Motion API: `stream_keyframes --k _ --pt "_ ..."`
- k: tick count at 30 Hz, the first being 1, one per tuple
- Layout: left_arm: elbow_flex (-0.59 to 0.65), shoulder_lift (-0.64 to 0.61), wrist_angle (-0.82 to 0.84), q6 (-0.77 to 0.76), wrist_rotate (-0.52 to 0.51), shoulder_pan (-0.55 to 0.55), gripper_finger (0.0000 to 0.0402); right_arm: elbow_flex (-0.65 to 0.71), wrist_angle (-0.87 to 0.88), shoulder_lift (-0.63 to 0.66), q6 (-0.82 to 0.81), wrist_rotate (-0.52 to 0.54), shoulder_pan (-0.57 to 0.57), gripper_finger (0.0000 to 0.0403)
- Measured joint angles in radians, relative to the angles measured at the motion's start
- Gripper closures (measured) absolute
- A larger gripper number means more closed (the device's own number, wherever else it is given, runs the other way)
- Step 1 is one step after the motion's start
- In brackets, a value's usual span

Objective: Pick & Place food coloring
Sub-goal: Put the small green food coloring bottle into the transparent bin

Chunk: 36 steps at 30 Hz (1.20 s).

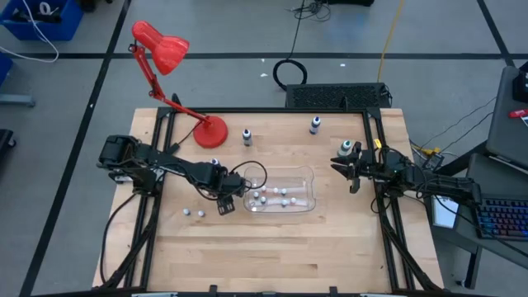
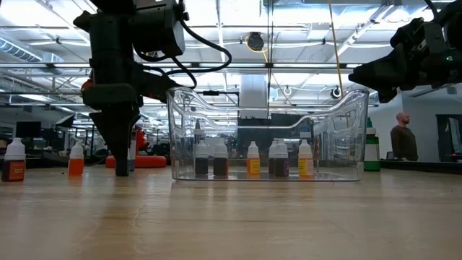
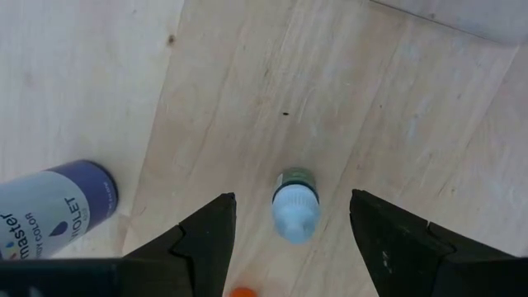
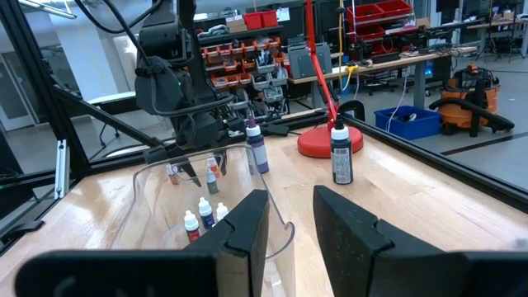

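A small food coloring bottle [image 3: 294, 210], pale on top and green below, stands on the wooden table between the fingers of my left gripper [image 3: 293, 239]. That gripper points straight down, is open, and its fingers do not touch the bottle. In the high view my left gripper [image 1: 224, 204] hides this bottle. Two more small bottles [image 1: 194, 212] stand to its left. A clear tub [image 1: 307, 177] to its right holds several small bottles [image 2: 253, 159]. My right gripper [image 1: 353, 175] waits level at the table's right side, open and empty.
A red desk lamp [image 1: 210, 130] stands at the far left. Taller bottles stand along the far side: one [image 1: 246, 137] near the lamp, one [image 1: 314, 125] farther right, and a green-capped one [image 1: 346, 148] by my right gripper. A violet bottle [image 3: 58, 206] stands near my left gripper.
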<state>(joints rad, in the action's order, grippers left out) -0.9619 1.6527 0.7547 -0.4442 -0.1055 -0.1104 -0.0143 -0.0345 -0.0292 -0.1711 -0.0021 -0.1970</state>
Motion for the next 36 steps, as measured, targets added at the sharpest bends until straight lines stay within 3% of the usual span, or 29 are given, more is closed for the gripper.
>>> stream_keyframes --k 8,18,23,36 --pt "0.0 0.0 0.0 -0.002 0.008 0.0 0.017 0.0 0.0 0.0 0.0 0.0 0.0 0.0314" --pt "0.0 0.0 0.0 0.005 0.01 0.0 0.0291 0.0 0.0 0.0 0.0 0.0 0.0 0.0314" --pt "0.0 0.0 -0.002 0.005 0.01 0.0 0.0331 0.0 0.0 0.0 0.0 0.0 0.0 0.0314" --pt "0.0 0.0 -0.013 0.005 0.01 0.0 0.0343 0.0 0.0 0.0 0.0 0.0 0.0 0.0314"
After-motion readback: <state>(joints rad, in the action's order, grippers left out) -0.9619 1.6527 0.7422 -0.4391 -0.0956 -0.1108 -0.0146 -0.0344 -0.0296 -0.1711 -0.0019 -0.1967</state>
